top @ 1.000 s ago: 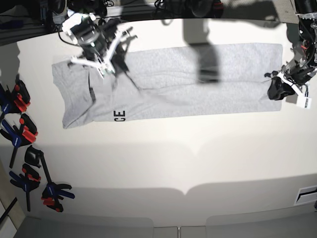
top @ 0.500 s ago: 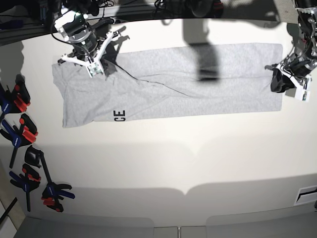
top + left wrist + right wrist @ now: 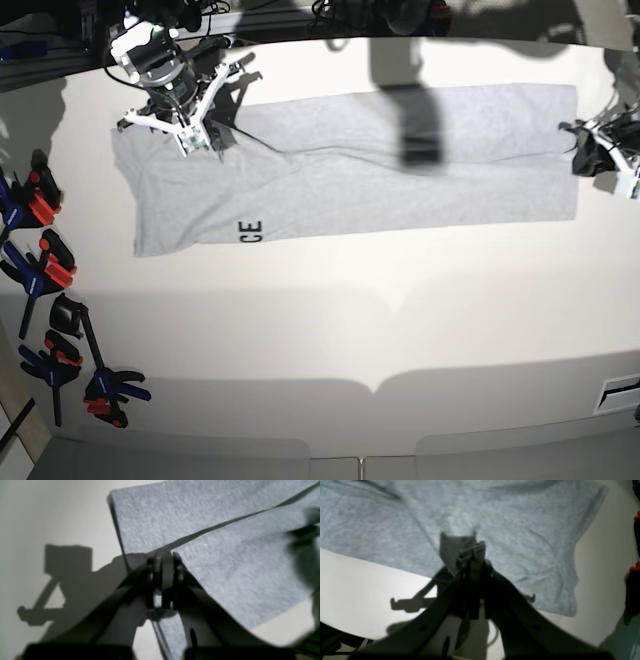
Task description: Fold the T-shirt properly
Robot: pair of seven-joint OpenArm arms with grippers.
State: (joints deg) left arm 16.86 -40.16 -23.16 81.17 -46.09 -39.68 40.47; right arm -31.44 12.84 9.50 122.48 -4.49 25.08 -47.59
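In the left wrist view, the left gripper (image 3: 163, 562) is sitting at the centre of the frame, clenched on the edge of the T-shirt (image 3: 225, 555), which is filling the upper right. The jaws are pinching a doubled edge where one layer is lying over another, a dark fold line running up to the right. The cloth is looking soft, light and limp, so it is likely to sag and slide unless it is taken at a hem or corner like this one. Bare table (image 3: 50, 517) is lying open on the left of the frame.

In the right wrist view, the right gripper (image 3: 472, 551) is clamped at mid-frame on a small peak of grey cloth, lifted a little above the rest of the T-shirt (image 3: 520, 530). The shirt is spreading across the upper frame, its edge curving down the right side, with pale table below and to the right.

In the base view, the T-shirt (image 3: 350, 170) is lying as a long band across the top of the frame, black letters showing at its lower left edge. The right gripper (image 3: 190, 140) is holding its upper left end and the left gripper (image 3: 600, 160) its right end. The lower table (image 3: 330, 330) is offering wide room; clamps (image 3: 45, 270) are lying along the left edge, close to the shirt's corner.
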